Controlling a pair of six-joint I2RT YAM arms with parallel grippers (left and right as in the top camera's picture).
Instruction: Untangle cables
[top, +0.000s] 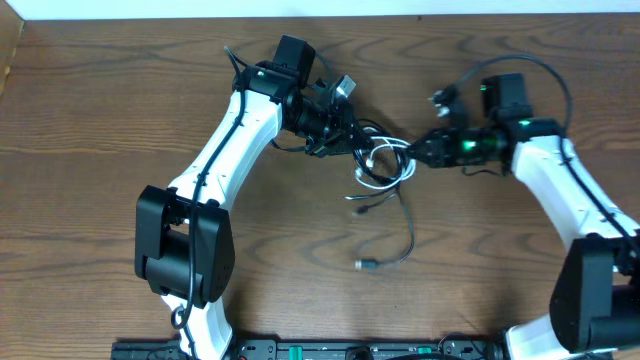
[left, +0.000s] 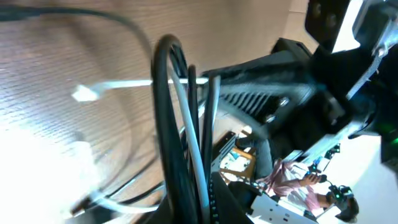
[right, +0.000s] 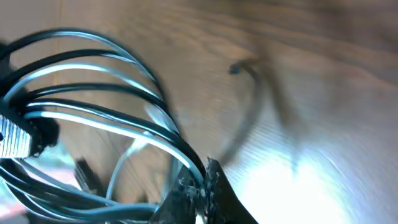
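Cables (top: 385, 165) sit knotted, left gripper (top: 356, 139) and right gripper (top: 413, 153) each pinching a side; next likely needs a gentle pull apart.

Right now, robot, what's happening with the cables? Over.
Left tool shut on cables. Right tool likewise. Black end loose above table. Nothing in the way.

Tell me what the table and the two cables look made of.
Table: wood or wood-look laminate, brown with visible grain streaks and a dull sheen. White cable: smooth, plastic-like jacket, probably flexible since it loops. Black cable: seemingly the same kind of jacket, glossy where light catches it.
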